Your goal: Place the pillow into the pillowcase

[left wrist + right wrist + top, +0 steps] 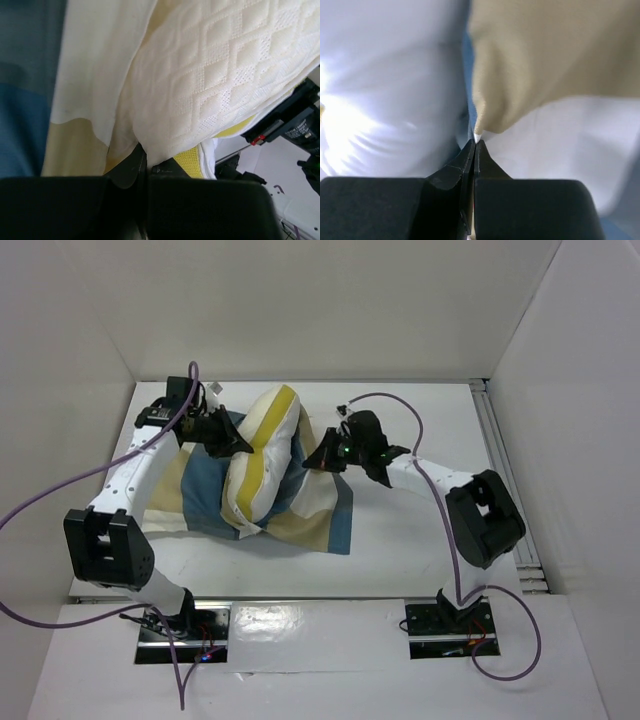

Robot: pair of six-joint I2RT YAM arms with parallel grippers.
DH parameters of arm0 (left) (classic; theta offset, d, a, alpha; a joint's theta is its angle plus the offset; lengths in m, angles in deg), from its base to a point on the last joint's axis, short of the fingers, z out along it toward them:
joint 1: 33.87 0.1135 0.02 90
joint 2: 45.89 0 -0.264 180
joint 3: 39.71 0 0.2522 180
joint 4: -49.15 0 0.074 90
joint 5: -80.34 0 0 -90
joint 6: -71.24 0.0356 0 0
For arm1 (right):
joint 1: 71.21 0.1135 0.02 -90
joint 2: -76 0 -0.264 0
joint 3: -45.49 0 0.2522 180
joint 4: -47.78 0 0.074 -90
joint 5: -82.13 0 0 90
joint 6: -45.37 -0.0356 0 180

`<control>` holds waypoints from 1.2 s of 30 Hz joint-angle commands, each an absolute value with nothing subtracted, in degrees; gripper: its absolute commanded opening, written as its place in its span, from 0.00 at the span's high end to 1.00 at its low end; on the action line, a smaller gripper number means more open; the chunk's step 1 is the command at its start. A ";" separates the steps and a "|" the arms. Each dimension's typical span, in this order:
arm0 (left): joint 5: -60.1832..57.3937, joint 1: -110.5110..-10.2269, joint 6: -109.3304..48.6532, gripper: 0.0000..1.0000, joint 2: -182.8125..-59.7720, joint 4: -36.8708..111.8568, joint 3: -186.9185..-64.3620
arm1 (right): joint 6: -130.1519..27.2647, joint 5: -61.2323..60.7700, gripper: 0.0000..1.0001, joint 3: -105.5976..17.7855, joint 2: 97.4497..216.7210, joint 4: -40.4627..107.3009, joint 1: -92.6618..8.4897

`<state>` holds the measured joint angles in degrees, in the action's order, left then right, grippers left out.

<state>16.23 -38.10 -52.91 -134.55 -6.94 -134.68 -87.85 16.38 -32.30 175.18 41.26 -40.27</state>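
Two soft goods over smooth white worktop. Largest: thin, limp pillowcase in blue, tan and white blocks, flat at the left, bunched around the pillow. On it, mid-worktop: plump quilted cream pillow, stood on edge, bowed, yellow-piped. Right claw clenched on a tan pillowcase fold, tenting it. Left claw pinched shut where pillow meets cloth; cannot tell which.

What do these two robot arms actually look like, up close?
The left arm and right arm are white tubes joined by chunky black joint blocks. The left gripper and right gripper are black, each with two tapering fingers. A purple cable loops along each arm.
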 commanded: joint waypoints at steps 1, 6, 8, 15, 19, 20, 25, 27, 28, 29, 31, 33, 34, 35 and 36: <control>1.16 -35.90 -51.01 1.00 -137.56 -5.48 -133.36 | -83.22 17.45 1.00 -30.24 165.49 35.63 -45.28; -1.39 -35.89 -51.54 1.00 -139.31 -5.48 -133.36 | -78.83 14.55 1.00 -24.01 161.71 28.66 -50.99; -1.39 -35.89 -52.07 1.00 -139.31 -5.48 -133.36 | -78.29 14.54 1.00 -23.38 160.99 27.52 -53.19; -6.67 -43.18 -52.77 1.00 -142.91 -5.48 -133.98 | -76.36 18.14 1.00 -26.46 159.86 24.35 -53.81; -7.99 -45.21 -54.00 1.00 -146.08 -4.86 -132.14 | -77.06 7.29 1.00 -25.93 152.93 18.66 -55.29; -8.68 -45.73 -54.53 1.00 -146.08 -4.26 -132.13 | -77.06 5.07 1.00 -25.32 152.13 17.24 -56.44; -6.41 -51.96 -56.10 1.00 -148.01 -3.11 -132.74 | -77.06 3.64 1.00 -21.89 150.89 15.03 -61.72; -2.65 -55.30 -57.34 1.00 -148.62 -1.62 -132.75 | -77.06 3.64 0.95 -21.89 152.37 15.65 -61.72; -1.93 -58.88 -58.04 1.00 -148.63 -1.00 -133.88 | -77.06 1.90 0.95 -22.41 154.47 15.65 -60.76; -1.40 -60.48 -59.70 1.00 -149.41 -0.21 -133.89 | -77.67 0.32 0.94 -23.28 155.62 15.65 -60.06; -1.39 -63.91 -61.29 1.00 -150.04 0.93 -134.68 | -77.68 -1.36 0.94 -23.29 157.91 14.42 -59.17; -0.52 -64.54 -62.70 1.00 -150.82 2.34 -134.68 | -78.29 -1.37 0.95 -23.29 157.92 15.55 -57.42; 0.53 -65.07 -63.40 1.00 -151.61 3.21 -134.68 | -78.29 -1.98 1.00 -22.68 157.92 16.08 -56.81; 0.54 -65.07 -63.93 1.00 -151.62 3.22 -134.68 | -78.90 -4.07 1.00 -21.98 157.22 16.08 -56.19; 0.54 -65.07 -63.93 1.00 -152.23 3.22 -134.68 | -79.78 -5.22 1.00 -21.97 156.43 16.08 -55.57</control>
<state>5.59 -67.17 -63.16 -148.71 9.54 -136.36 -78.47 0.01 -21.96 158.37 15.43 -57.28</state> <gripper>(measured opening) 0.081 0.009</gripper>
